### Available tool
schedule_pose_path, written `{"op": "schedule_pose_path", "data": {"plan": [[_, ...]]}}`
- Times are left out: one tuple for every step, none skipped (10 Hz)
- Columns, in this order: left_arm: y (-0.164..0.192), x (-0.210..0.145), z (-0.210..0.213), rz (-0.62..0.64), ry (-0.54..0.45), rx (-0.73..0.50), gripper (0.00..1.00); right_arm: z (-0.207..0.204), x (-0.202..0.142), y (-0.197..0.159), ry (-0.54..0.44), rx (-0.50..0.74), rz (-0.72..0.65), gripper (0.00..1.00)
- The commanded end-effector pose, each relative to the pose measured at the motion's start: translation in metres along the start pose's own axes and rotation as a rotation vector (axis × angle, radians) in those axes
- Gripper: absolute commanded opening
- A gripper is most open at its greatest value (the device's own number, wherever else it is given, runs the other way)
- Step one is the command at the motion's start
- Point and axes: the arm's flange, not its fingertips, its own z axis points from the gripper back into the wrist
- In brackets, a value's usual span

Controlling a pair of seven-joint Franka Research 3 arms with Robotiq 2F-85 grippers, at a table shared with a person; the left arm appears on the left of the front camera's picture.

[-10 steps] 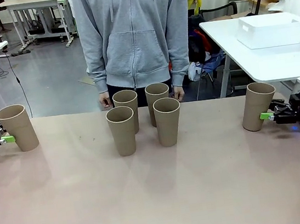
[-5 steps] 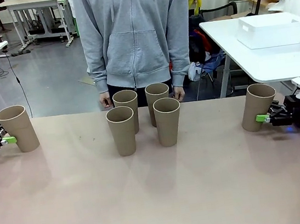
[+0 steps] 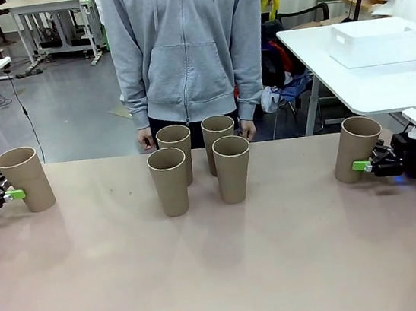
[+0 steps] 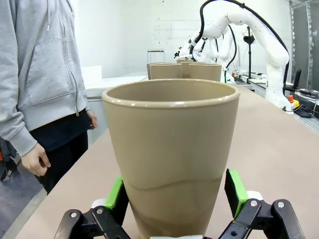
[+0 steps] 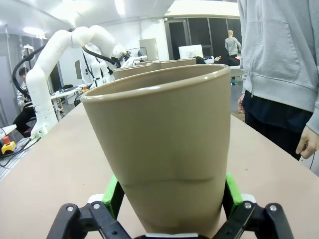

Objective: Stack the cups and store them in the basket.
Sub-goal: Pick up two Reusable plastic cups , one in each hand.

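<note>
Several tan cups stand grouped at the table's far middle, the front pair (image 3: pixel 169 181) (image 3: pixel 233 167) ahead of the back pair (image 3: pixel 174 138). Another cup (image 3: pixel 27 179) at the far left leans outward, its base between the open fingers of my left gripper (image 3: pixel 10 194); in the left wrist view the green pads (image 4: pixel 234 191) flank that cup (image 4: pixel 172 149). A cup (image 3: pixel 356 147) at the far right leans outward too, straddled low down by my open right gripper (image 3: pixel 366 165). The right wrist view has this cup (image 5: pixel 167 139) between the pads (image 5: pixel 113 194). The white basket (image 3: pixel 377 43) sits on a separate table at back right.
A person in a grey hoodie (image 3: pixel 182 44) stands at the far edge behind the grouped cups, hands (image 3: pixel 144 139) hanging at the table's rim. The near half of the tan table (image 3: pixel 224 276) is bare. White tables and other equipment stand beyond.
My right gripper has slid a little to the left, the leaning cup moving with it. The left gripper and its cup have edged slightly to the right.
</note>
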Motion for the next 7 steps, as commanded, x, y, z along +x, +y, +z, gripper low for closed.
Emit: {"op": "schedule_pose_path", "data": {"plan": [[-0.009,0.007,-0.02,-0.014,-0.028,0.014,1.0,-0.005,-0.004,0.007,0.006,0.009,0.015,1.0],[-0.009,0.008,-0.027,-0.013,-0.028,0.003,1.0,-0.005,-0.004,0.007,0.005,0.01,0.016,1.0],[-0.011,0.009,-0.031,-0.012,-0.032,-0.004,1.0,-0.005,-0.004,0.007,0.006,0.01,0.02,1.0],[-0.011,0.01,-0.035,-0.01,-0.028,-0.007,1.0,-0.006,-0.003,0.007,0.005,0.009,0.025,1.0],[-0.012,0.008,-0.038,-0.009,-0.024,-0.008,1.0,-0.007,-0.003,0.007,0.005,0.012,0.027,1.0],[-0.012,0.007,-0.039,-0.004,-0.019,-0.01,1.0,-0.008,-0.003,0.007,0.007,0.013,0.029,1.0],[-0.012,0.006,-0.04,-0.002,-0.018,-0.011,1.0,-0.008,-0.003,0.007,0.008,0.013,0.03,1.0]]}}
